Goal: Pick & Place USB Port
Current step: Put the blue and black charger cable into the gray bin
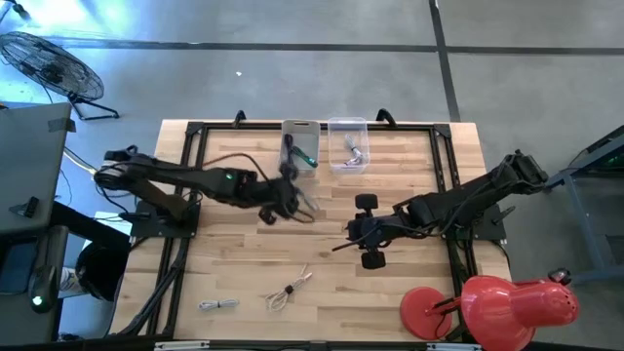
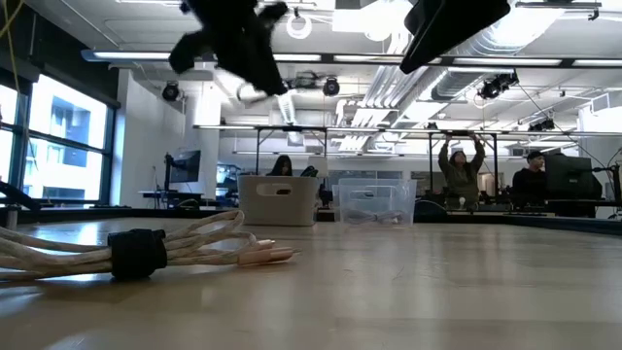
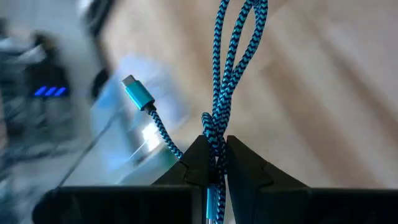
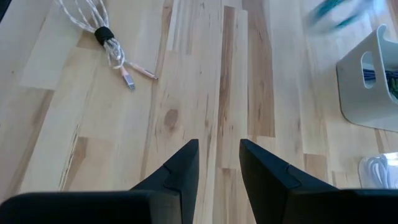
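A blue-and-black braided USB cable (image 3: 233,56) is in my left gripper (image 3: 214,146), which is shut on it above the middle of the table (image 1: 292,200), just on the near side of the white bin (image 1: 299,144). The white bin holds more blue cable, and the clear bin (image 1: 348,144) beside it holds a white one. The cable's silver-tipped connector (image 3: 134,90) sticks out free. My right gripper (image 4: 219,152) is open over bare wood (image 1: 356,234), right of centre, touching nothing. My left gripper pinches the braided cable between its two fingers, on several strands bunched together (image 3: 214,127). The loops run out beyond the fingertips and the connector end (image 3: 149,106) branches off to one side. The low view shows the gripper (image 2: 233,39) well above the tabletop, the cable lifted clear.
A pinkish-white tied cable (image 1: 288,290) and a white coiled cable (image 1: 219,305) lie near the table's near edge. A red lamp (image 1: 507,302) stands at the near right corner. People sit at desks in the room beyond the table (image 2: 462,165).
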You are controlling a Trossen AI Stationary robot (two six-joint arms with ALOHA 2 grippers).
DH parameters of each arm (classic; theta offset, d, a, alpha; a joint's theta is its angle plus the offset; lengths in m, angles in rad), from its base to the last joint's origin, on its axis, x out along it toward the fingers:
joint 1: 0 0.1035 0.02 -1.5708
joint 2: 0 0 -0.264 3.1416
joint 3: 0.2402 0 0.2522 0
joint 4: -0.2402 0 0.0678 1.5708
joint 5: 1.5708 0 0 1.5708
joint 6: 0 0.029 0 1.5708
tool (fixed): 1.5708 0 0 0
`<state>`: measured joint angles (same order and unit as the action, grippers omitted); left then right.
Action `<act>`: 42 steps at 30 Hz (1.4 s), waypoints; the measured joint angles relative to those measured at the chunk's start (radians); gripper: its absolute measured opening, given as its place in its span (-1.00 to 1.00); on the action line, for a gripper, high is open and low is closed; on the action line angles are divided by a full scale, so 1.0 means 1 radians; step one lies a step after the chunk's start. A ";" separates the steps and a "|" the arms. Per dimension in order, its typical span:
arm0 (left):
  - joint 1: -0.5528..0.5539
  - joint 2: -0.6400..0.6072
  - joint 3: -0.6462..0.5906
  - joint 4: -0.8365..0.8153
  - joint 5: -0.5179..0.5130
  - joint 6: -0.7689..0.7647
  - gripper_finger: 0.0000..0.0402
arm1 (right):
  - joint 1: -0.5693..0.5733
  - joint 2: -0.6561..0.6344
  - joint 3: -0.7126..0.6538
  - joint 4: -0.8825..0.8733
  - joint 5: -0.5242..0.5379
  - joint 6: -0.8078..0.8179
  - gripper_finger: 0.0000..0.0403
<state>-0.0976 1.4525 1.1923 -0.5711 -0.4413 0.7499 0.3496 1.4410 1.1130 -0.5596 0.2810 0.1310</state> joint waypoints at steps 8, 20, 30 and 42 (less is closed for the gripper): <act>0.137 -0.083 0.053 -0.088 -0.084 0.020 -0.86 | 0.000 0.000 0.000 -0.004 -0.002 0.019 -0.46; 0.381 0.001 0.053 -0.085 0.119 0.023 -0.55 | 0.000 0.000 0.000 -0.001 0.000 0.016 -0.46; 0.432 0.158 0.051 -0.058 0.078 0.186 -0.52 | -0.004 0.000 0.000 0.001 0.003 -0.007 -0.46; 0.379 0.103 0.052 -0.031 -0.093 0.213 -0.52 | -0.004 0.000 0.000 -0.006 0.004 -0.008 -0.46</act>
<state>0.2818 1.5557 1.2442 -0.6019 -0.5345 0.9627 0.3458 1.4410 1.1130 -0.5659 0.2847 0.1234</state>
